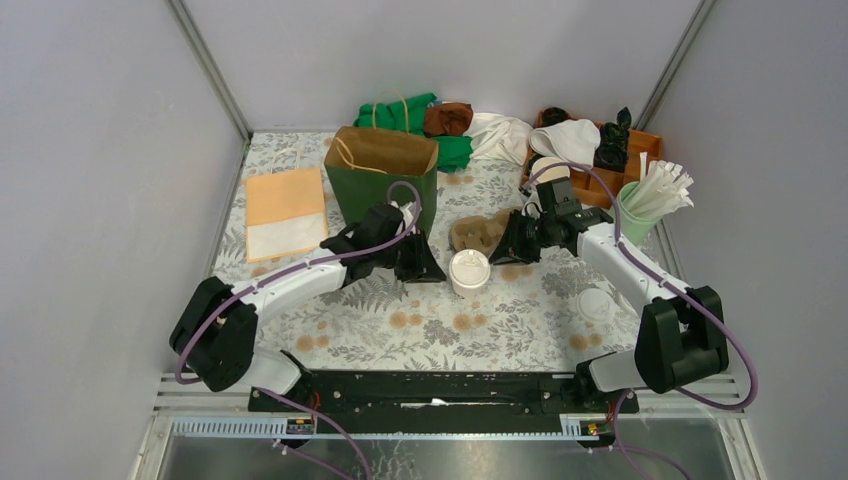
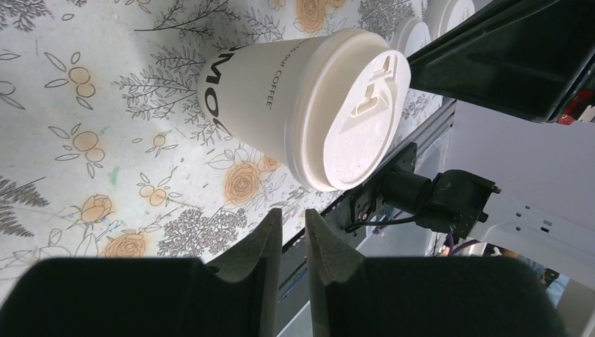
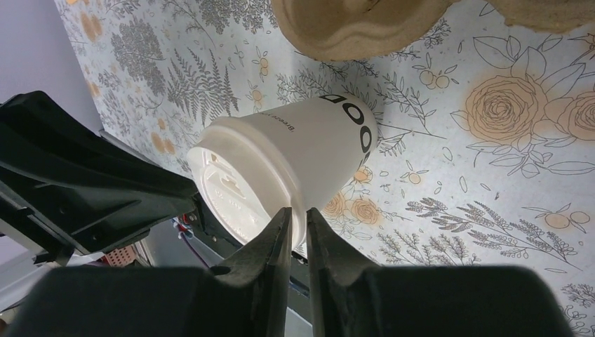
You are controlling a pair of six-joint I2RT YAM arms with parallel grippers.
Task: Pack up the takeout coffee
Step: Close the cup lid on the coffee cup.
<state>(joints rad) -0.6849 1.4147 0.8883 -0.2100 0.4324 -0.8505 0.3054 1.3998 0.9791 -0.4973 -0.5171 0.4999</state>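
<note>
left gripper [image 2: 293, 235], right gripper [image 3: 298, 232]: both all but closed, holding nothing; takeout coffee [image 1: 469, 271] upright between them on floral table [image 1: 420, 325]

We counted one lidded takeout coffee [image 1: 469, 270] mid-table, one pulp cup carrier [image 1: 482, 232], one green paper bag [image 1: 383, 175] toward the far edge, one orange-and-white sheet [image 1: 285, 212] by the left edge — plus one wooden tray [image 1: 648, 143] in the far right corner and two loose lids [image 1: 596, 303] near the right edge.
</note>
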